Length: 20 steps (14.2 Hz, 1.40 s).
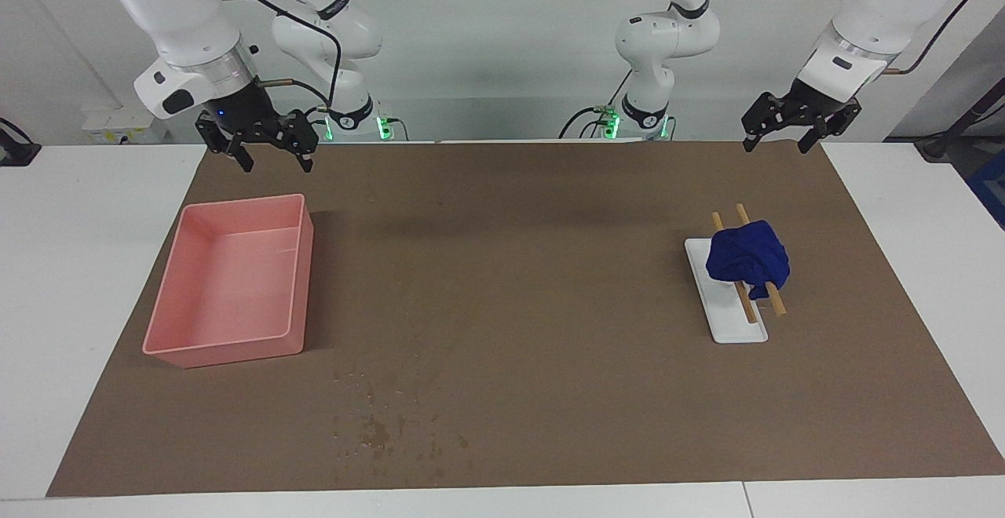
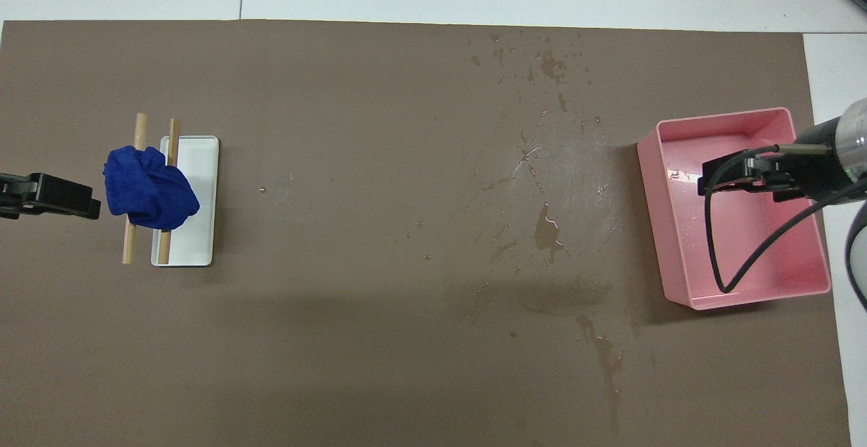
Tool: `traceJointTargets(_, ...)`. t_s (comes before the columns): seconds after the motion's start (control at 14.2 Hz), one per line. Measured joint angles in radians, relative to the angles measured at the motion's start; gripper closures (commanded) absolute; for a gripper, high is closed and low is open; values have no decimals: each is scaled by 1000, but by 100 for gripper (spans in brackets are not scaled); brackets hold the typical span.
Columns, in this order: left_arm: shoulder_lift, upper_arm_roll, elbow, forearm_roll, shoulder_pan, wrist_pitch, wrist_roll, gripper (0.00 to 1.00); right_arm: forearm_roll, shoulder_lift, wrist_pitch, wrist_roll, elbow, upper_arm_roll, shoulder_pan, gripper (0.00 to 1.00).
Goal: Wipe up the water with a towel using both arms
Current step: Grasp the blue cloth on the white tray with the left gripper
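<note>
A: Where is the royal-blue bunched cloth towel (image 1: pixel 747 259) sitting?

B: At the left arm's end of the worktop (image 1: pixel 518 267). It is draped over two thin wooden rods (image 1: pixel 774 300), one lying lengthwise on a small white rectangular tray (image 1: pixel 734 322) and the other beside it, about midway between the edge nearest the robots and the edge away from them.

A: And the water?

B: Scattered drops and a puddle (image 2: pixel 547 227) on the brown mat, toward the right arm's end. They run from beside the pink plastic bin (image 1: pixel 235 282) out to the worktop edge away from the robots.

A: Which arm is nearer the towel?

B: The left one, I judge. The left pincer (image 1: pixel 789 135) hangs in the air over the left arm's end of the worktop, about midway between the robots' edge and the far edge, its fingers spread and holding nothing. From there the towel lies out toward the middle of the worktop and below it. The rods' long axis runs roughly from the robots' edge outward.

A: The other arm?

B: The right pincer (image 1: pixel 267 147) waits, spread and empty, over the inside of the pink bin, well apart from the towel.
</note>
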Motion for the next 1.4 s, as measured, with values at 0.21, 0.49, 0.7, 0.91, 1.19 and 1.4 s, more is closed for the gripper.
traceJointTargets(0.21,-1,-1,0,0,0,0,0,0,-3,0,-4,-2,0,2,0,0)
traceJointTargets(0.49,-1,6,-12,0,2,69,-8,0,-3,0,-13,-3,0,4,1,0)
traceJointTargets(0.7,1,14,-90,8,8,278,-170,0,-3,0,-19,-3,-1,7,2,0)
traceJointTargets(0.91,49,14,-166,74,11,414,-238,0,-3,0,-20,-3,-2,7,3,0)
traceJointTargets(1.19,136,13,-274,110,12,581,-359,6,-3,0,-22,-3,-2,7,3,0)
traceJointTargets(1.4,140,12,-347,111,12,646,-373,100,-3,0,-42,-3,-2,7,3,0)
